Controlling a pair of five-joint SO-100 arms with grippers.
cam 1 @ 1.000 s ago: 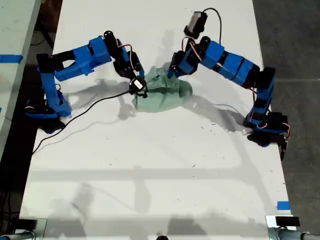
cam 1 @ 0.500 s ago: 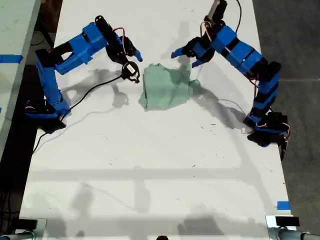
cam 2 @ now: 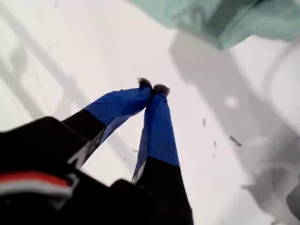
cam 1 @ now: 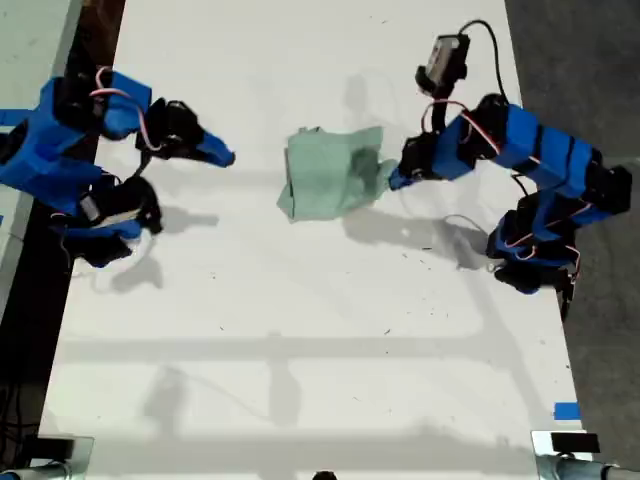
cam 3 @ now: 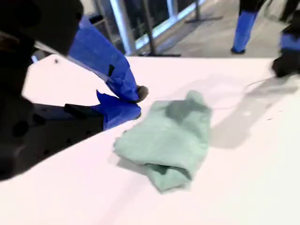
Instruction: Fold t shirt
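Toward the exterior view's left, my second gripper (cam 1: pixel 222 157) hangs well apart from the cloth, jaws closed or very nearly so and empty, which I judge leaves the garment free to lie undisturbed. At the middle of the white table (cam 1: pixel 300 330) the t shirt (cam 1: pixel 330 175) rests as a compact, wrinkled bundle, apparently folded over itself. Just beside its edge on the exterior view's right, my first gripper (cam 1: pixel 395 180) is pinched shut on nothing, probably having no further fold to make.

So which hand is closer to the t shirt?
My first hand, at the exterior view's right, almost at the t shirt; my second hand sits farther off.
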